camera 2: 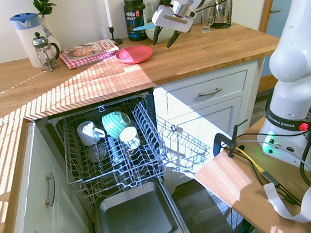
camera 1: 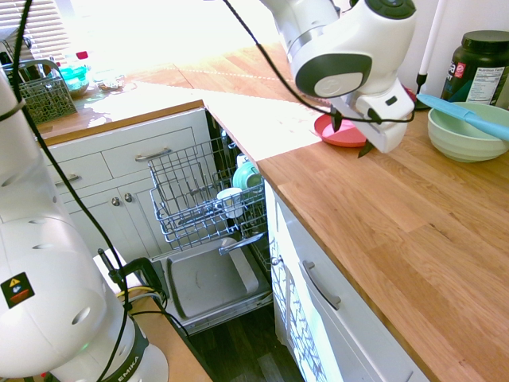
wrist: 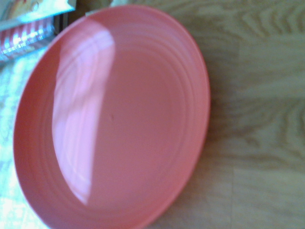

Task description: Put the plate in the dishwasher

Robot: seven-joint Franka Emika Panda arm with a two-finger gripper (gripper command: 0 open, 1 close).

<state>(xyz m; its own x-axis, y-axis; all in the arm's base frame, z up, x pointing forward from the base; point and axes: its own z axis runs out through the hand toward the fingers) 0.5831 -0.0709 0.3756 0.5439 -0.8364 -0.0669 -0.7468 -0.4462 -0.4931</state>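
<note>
End effector: the end effector (camera 2: 163, 38) hangs above the counter (camera 2: 215, 46), tilted downward toward the plate. Its two dark fingers (camera 2: 155, 38) stand wide apart and hold nothing.
Plate: the coral-pink plate (camera 2: 134, 54) lies flat on the counter, near the back wall and not far from the counter's front edge above the dishwasher. The end effector is just beside it and above it; I cannot tell if a fingertip touches the rim. In the wrist view the plate (wrist: 114, 119) fills most of the picture, with a bright reflection on its surface and wood grain beside it.
Dishwasher: the dishwasher (camera 2: 117, 154) is open below the counter's front edge. Its grey door (camera 2: 136, 221) is dropped down, and the wire rack (camera 2: 83, 168) is pulled out.
Rack content: a green cup (camera 2: 116, 123) and two white cups (camera 2: 89, 133) stand in the rack. The plate is not in it.
Green bowl: a pale green bowl (camera 1: 467, 131) stands near the back edge of the counter, on the far side of the end effector from the plate, with a blue utensil (camera 1: 465, 114) across its rim.
Back edge of counter: a dark jar (camera 2: 135, 18) with a green label, a metal kettle (camera 2: 221, 8), a candlestick (camera 2: 109, 15), a book (camera 2: 88, 51), a French press (camera 2: 44, 50) and a blue-lidded jug (camera 2: 26, 30) stand or lie along the wall.
Other counter: a small wire cutlery basket (camera 1: 36, 94) stands on the counter section across from the dishwasher.
</note>
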